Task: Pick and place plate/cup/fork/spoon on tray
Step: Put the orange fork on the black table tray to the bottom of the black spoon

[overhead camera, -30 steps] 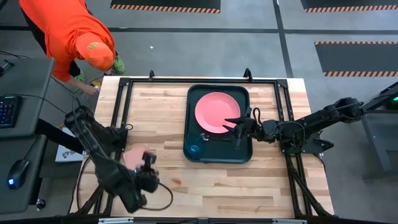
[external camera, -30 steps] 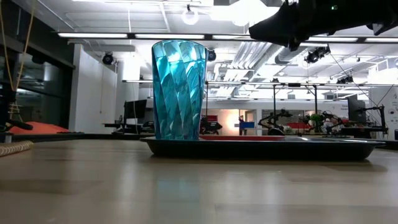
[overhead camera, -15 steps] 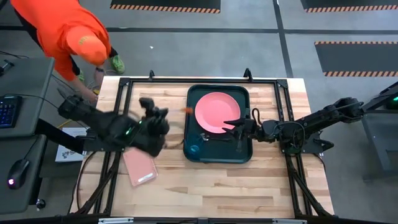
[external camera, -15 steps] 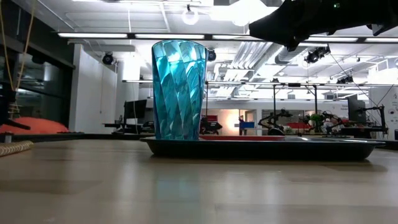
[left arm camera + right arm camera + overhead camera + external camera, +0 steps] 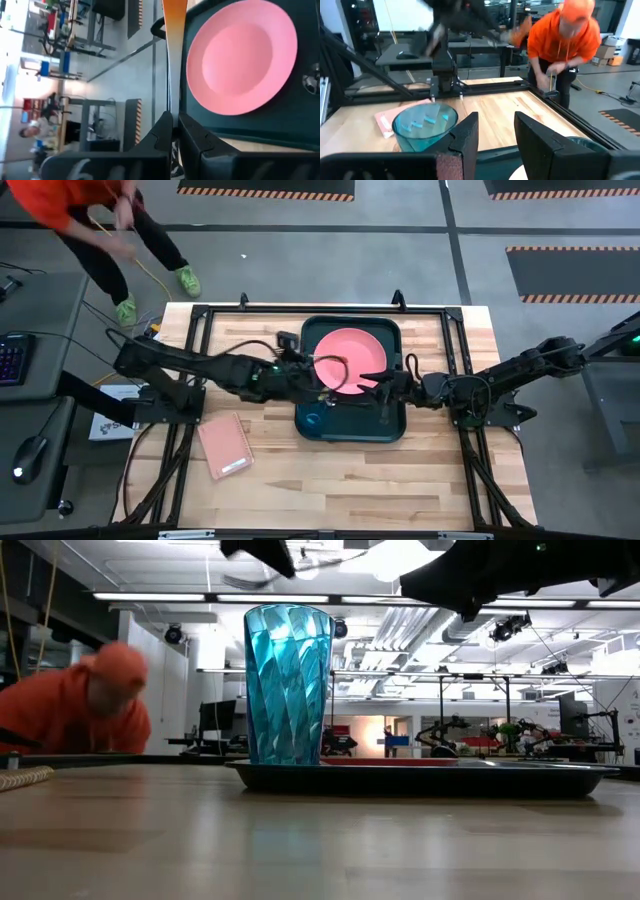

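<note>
Left gripper (image 5: 318,377) is extended over the tray (image 5: 392,425) edge, jaws clamped on the orange-handled fork (image 5: 173,30). Plate (image 5: 352,360) and cup (image 5: 312,420) are seated in tray. Right gripper (image 5: 383,388), jaws parted, is held over the plate's edge.

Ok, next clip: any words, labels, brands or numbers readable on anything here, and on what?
None can be read.
The plate, cup, tray and notebook are plain, with no print showing.
The fork, held in the left gripper, shows only its plain orange handle.
The paper on the floor by the table has dark marks, too small to read.
Signs in the room behind, in the low view, are too blurred to read.
</note>
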Robot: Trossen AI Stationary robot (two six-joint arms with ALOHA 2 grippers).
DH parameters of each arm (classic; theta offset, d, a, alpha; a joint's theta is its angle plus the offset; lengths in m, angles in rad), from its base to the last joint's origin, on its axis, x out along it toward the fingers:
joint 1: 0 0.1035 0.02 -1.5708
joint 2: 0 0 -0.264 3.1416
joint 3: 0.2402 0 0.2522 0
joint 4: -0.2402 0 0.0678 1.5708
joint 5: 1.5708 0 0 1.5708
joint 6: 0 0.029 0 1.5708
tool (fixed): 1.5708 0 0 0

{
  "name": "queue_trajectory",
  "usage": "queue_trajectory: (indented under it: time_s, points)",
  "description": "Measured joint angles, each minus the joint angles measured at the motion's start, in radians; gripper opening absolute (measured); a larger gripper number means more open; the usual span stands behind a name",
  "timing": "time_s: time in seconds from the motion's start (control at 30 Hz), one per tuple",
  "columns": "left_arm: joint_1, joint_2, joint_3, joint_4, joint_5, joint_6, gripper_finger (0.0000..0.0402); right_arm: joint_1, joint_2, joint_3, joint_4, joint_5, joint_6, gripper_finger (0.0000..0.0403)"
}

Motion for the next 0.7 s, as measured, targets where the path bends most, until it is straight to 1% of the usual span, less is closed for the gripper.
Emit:
queue_trajectory:
  time_s: [0.1, 0.3, 0.4, 0.53, 0.7]
  points:
    - [0.022, 0.06, 0.0, 0.029, 0.0, 0.049, 0.0003, 0.0, 0.0, 0.0, 0.019, 0.03, 0.03, 0.0119]
    - [0.049, 0.149, 0.0, 0.072, -0.014, 0.061, 0.0002, 0.0, 0.0, 0.0, 0.036, 0.174, 0.071, 0.0119]
    - [0.052, 0.172, 0.0, 0.093, -0.068, 0.062, 0.0002, 0.0, 0.003, 0.0, 0.031, 0.227, 0.082, 0.0119]
    - [0.045, 0.179, 0.0, 0.111, -0.127, 0.062, 0.0002, -0.013, 0.003, 0.0, 0.031, 0.234, 0.113, 0.0119]
    - [0.03, 0.178, 0.0, 0.157, -0.165, 0.092, 0.0001, -0.055, 0.003, 0.0, 0.039, 0.222, 0.161, 0.0119]
